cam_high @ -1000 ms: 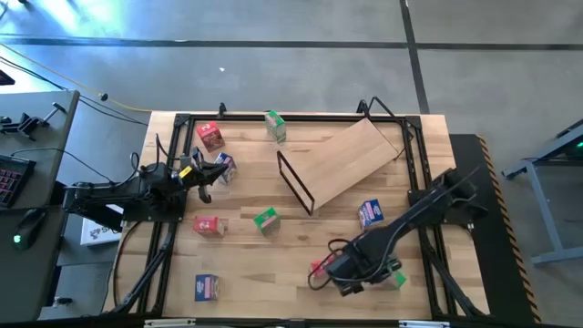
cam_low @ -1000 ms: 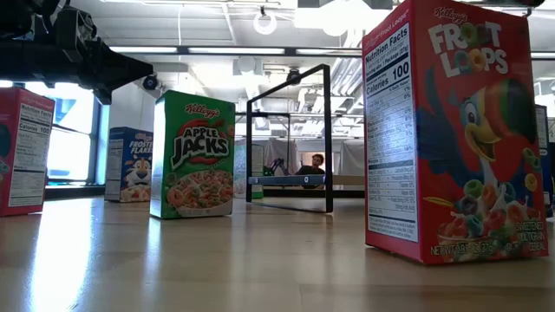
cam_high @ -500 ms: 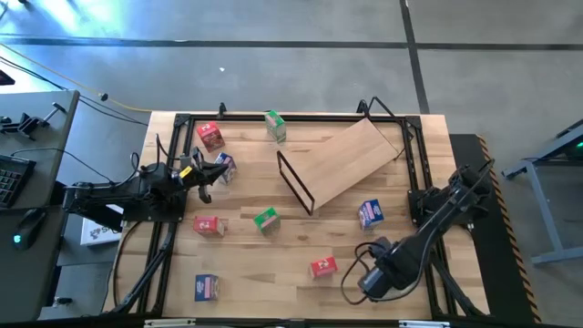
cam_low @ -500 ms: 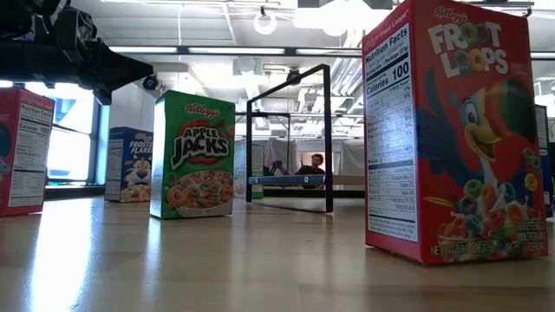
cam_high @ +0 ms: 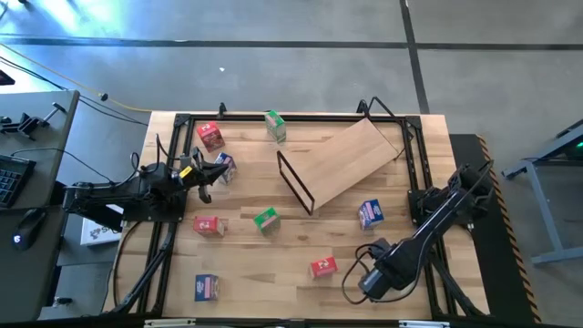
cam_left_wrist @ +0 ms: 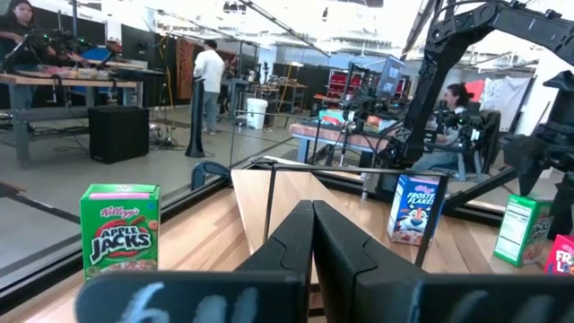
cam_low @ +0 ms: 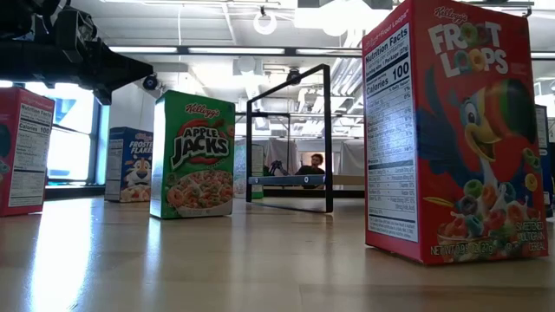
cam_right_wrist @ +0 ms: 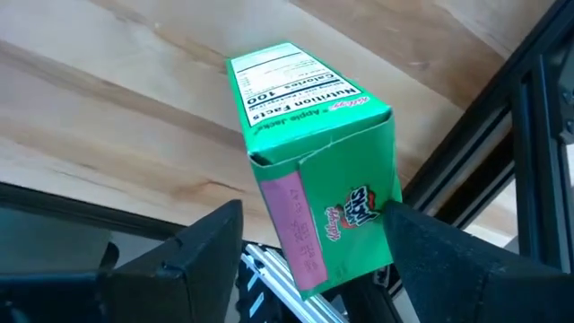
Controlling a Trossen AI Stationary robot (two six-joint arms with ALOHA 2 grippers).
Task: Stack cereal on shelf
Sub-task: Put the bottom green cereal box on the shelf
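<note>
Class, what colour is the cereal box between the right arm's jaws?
Green, an Apple Jacks box; the right wrist view shows it best.

From above, the right end effector at about five o'clock on the light wooden bench is covered by its own dark wrist, so the green Apple Jacks cardboard box between its fingers does not show there. In the right wrist view that box's lower end shows between the dark fingers, clear of the picture's edge.

At bench height, the red Froot Loops cardboard box is cut off at twelve o'clock, and another red box at nine o'clock is cropped. The slanted plywood shelf appears only edge-on behind its black wire frame.

The left wrist view shows a blurred pale smear at six o'clock, unreadable.
</note>
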